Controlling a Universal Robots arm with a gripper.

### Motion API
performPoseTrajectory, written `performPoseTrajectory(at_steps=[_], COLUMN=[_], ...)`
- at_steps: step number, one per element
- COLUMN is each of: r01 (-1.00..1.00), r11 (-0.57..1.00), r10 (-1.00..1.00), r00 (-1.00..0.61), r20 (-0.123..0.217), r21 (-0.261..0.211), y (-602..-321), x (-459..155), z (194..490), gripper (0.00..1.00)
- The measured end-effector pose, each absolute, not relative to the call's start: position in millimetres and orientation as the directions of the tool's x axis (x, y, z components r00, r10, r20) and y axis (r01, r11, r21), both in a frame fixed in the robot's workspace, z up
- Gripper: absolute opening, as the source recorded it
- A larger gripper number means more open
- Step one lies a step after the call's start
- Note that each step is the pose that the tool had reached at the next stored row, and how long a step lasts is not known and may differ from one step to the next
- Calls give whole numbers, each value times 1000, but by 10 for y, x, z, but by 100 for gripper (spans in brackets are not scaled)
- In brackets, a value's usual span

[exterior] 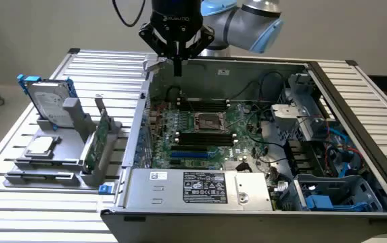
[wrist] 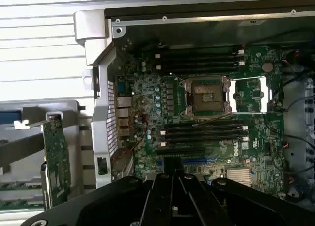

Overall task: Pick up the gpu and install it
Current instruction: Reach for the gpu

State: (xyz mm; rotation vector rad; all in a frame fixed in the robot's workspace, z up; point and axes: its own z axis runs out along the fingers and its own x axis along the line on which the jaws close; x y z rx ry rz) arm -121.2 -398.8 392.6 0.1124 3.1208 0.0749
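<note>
The gpu (exterior: 96,144) is a thin green card standing on edge in a grey rack (exterior: 51,162), on the slatted table at the exterior view's left, beside the open computer case. The wrist view shows the gpu (wrist: 56,159) upright outside the case wall. My gripper (exterior: 177,70) hangs over the case's far corner, well above and behind the gpu. Its fingers are shut together with nothing between them. In the wrist view the gripper (wrist: 173,174) points down over the motherboard (wrist: 206,127).
The rack also holds a silver hard drive in a blue frame (exterior: 48,101) and a small square silver chip (exterior: 41,146). Inside the case (exterior: 329,91) are the CPU socket (exterior: 209,121), cables and drive bays at the exterior view's right, and a power supply (exterior: 203,187) at the front.
</note>
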Motion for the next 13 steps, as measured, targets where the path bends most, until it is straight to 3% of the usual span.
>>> performPoseTrajectory(at_steps=[13], r01=[72], r11=[996], r10=[72], r00=[-997], r20=[-15], r21=[48], y=[-3957], x=[-1429], z=[3921], gripper=[11])
